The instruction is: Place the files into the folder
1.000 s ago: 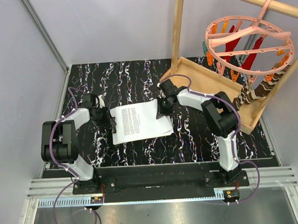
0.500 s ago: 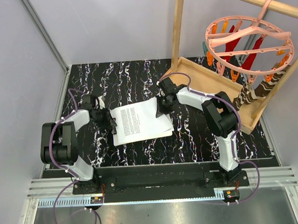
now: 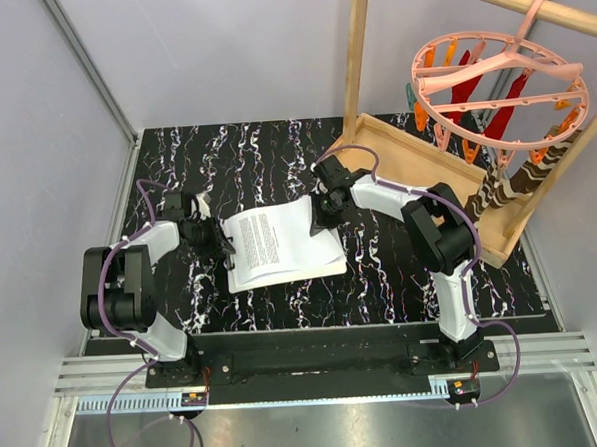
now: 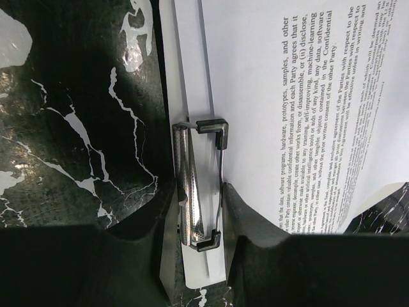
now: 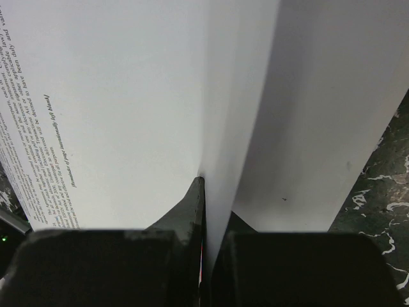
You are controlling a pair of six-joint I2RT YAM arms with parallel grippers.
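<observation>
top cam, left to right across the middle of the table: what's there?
Left hand on the folder clip → printed sheets → right hand → wooden tray → pink peg hanger.

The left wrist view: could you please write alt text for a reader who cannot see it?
The left gripper grips the metal clip at the edge of the white folder. A printed sheet lies on the folder beside the clip; black marbled table shows at left.

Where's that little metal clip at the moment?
In the overhead view the metal clip sits on the left short edge of the white board, in the left pincer, with the printed sheet right of it.
</observation>
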